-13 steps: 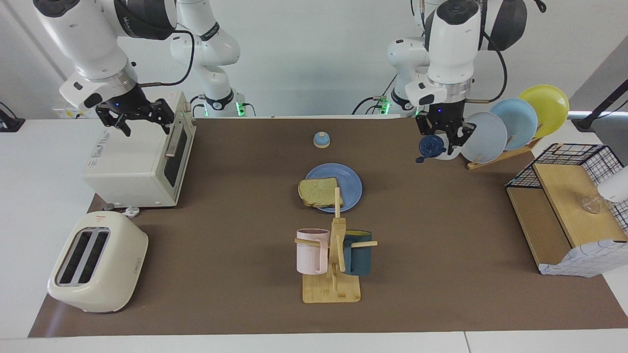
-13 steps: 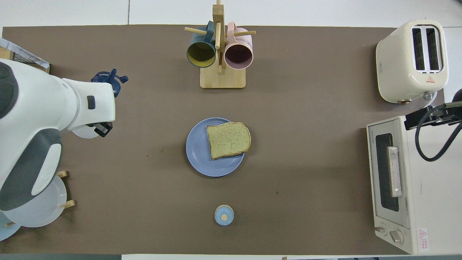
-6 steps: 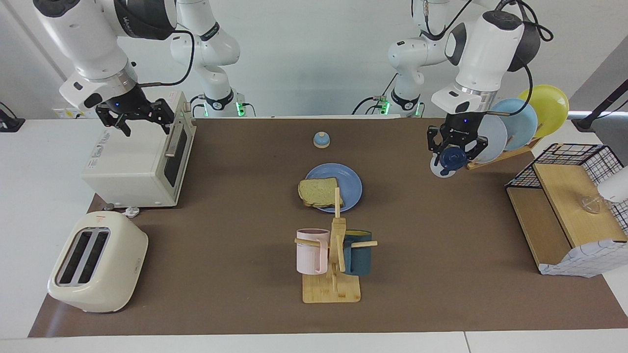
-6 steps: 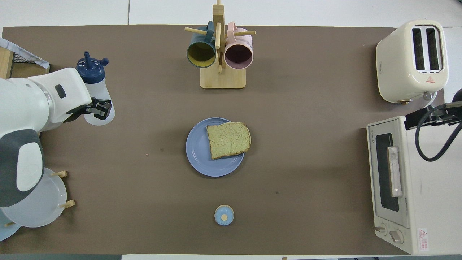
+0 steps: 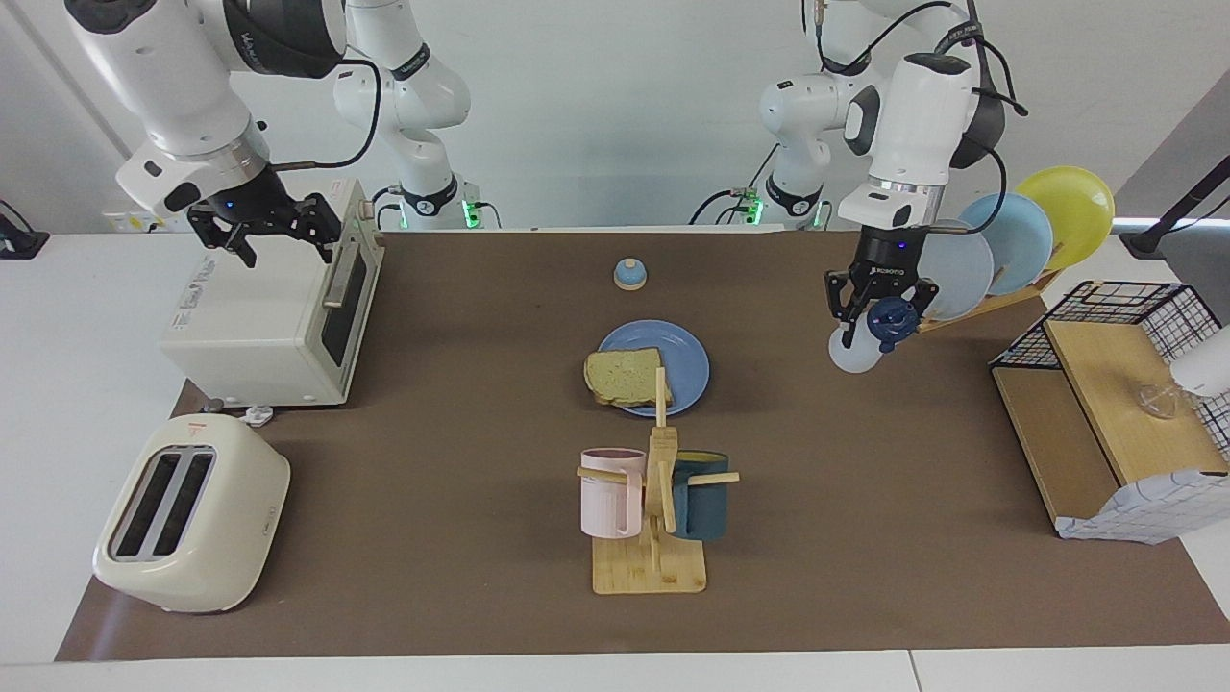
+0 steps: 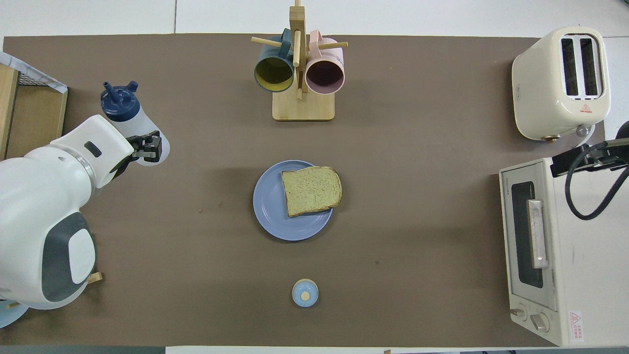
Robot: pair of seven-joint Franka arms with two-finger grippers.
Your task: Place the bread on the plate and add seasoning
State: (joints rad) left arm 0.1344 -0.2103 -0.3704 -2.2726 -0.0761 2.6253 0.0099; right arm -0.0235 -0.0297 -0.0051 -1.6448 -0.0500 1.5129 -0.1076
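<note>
The left gripper (image 5: 873,309) has its jaws closed tight on the small see-through white plastic bottle with a dark blue cap (image 5: 870,333), the seasoning. It holds the bottle up in the air, tipped on its side, over the brown surface (image 5: 461,404) at the left arm's end, near the wooden rack of standing plates (image 5: 999,250).

The right gripper (image 5: 281,231) waits over the white toaster oven (image 5: 274,317) with its jaws wide open and nothing in them.

The square slice of pale yellow-green bread with a tan crust (image 5: 625,377) lies on the flat round blue plate (image 5: 687,360) in the middle of the surface, with one edge hanging over the rim. So the bread step looks done.

What is left is the seasoning. The bottle is well apart from the plate, so it likely needs to be carried over the bread and shaken or squeezed there.
</note>
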